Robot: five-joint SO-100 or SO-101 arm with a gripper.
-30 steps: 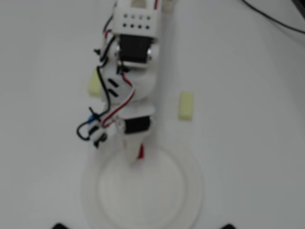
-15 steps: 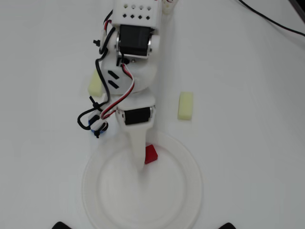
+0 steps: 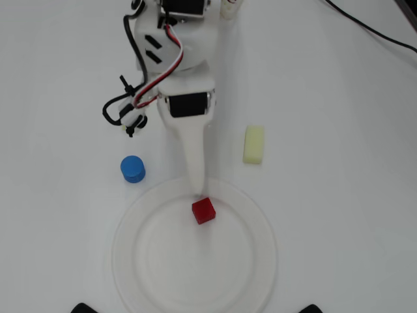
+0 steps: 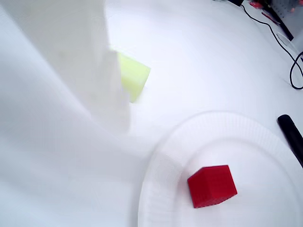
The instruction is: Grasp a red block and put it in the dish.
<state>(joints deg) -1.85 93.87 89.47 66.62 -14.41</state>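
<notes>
The red block [image 3: 203,210] sits inside the dish [image 3: 254,261], on the flat white floor near the far edge, just inside the ribbed rim. Nothing is touching it. From above, the arm's end effector [image 3: 197,189] hangs over that same stretch of rim, its long white finger [image 3: 193,153] tapering to a tip just short of the block — close, but apart from it. I can only make out that one finger, so I cannot tell whether the jaws stand wide or narrow; what is plain is that they hold nothing.

The wrist view agrees: the red block [image 4: 212,186] rests on the dish [image 4: 156,189] with one corner turned toward the camera, and a broad blurred white finger [image 4: 85,61] fills the upper left.

Off the dish on the white surface [image 3: 339,130], a blue cylinder [image 3: 133,169] stands just beside the rim on the left of the overhead view, and a pale yellow block [image 3: 254,144] lies to the right of the arm, well clear of the plate. A black cable [image 3: 371,27] crosses the top right corner.
</notes>
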